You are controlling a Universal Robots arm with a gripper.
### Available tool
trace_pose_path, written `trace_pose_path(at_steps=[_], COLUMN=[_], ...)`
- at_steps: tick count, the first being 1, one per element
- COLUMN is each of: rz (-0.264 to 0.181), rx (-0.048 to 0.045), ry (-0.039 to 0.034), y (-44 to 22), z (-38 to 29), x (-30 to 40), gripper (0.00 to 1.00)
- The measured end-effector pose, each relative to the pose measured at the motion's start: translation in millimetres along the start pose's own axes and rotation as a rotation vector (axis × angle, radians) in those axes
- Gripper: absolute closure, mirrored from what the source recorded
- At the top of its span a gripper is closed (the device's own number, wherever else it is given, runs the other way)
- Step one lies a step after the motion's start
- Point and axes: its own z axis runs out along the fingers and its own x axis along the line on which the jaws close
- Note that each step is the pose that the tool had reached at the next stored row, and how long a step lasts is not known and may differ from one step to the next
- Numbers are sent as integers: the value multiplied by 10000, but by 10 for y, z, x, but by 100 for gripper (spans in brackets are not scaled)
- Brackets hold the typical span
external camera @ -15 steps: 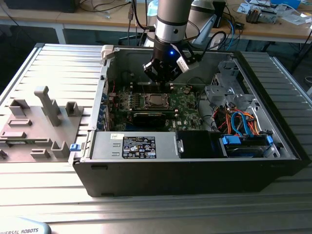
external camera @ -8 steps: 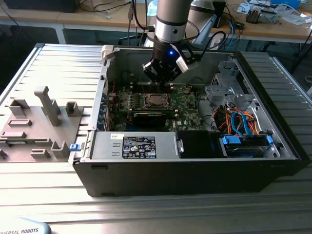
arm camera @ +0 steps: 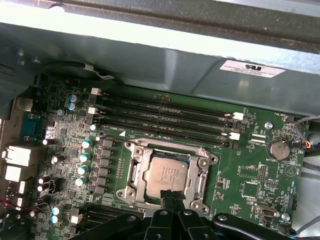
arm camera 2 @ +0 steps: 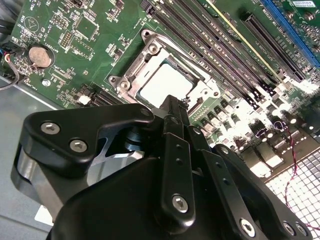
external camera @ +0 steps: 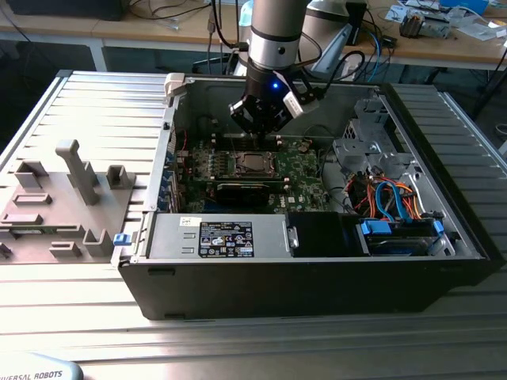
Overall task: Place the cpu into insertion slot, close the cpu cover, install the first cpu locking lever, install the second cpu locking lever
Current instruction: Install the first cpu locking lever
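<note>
The cpu lies flat in the insertion slot, its silver-grey top showing through the square opening of the cpu cover. The cover appears to lie down over it. My gripper hovers just above the socket's edge with its black fingers pressed together and nothing between them. In the second wrist view the gripper ends right at the edge of the cpu, inside the cover. In the exterior view the gripper hangs above the slot. I cannot make out the locking levers.
Memory slots run beside the socket, with a coin battery nearby. A long black card, the power supply and a drive cage with cables fill the open case. A grey fixture plate lies on the exterior view's left.
</note>
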Motion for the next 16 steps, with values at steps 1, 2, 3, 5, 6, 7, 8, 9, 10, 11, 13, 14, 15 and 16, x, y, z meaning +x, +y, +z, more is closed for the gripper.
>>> trace_pose_path(at_steps=[1, 2, 3, 5, 6, 7, 8, 9, 10, 11, 13, 14, 15, 16], rz=[0, 0, 0, 1, 0, 1, 0, 0, 1, 0, 0, -1, -1, 0], rx=[-1, -1, 0, -2, -3, -2, -1, -1, -1, -1, 0, 0, -1, -1], ry=[-1, -1, 0, -1, -2, -1, -1, -1, 0, -1, -1, 0, 0, -1], y=[0, 0, 0, 1, 1, 1, 1, 1, 2, 3, 4, 4, 5, 5], z=[0, -3, -6, -10, -11, -11, -12, -12, -12, -11, -11, -11, -11, -11], x=[0, 1, 1, 2, 3, 5, 7, 8, 10, 16, 24, 26, 28, 30], gripper=[89, 89, 89, 89, 89, 89, 89, 89, 89, 89, 89, 89, 89, 89])
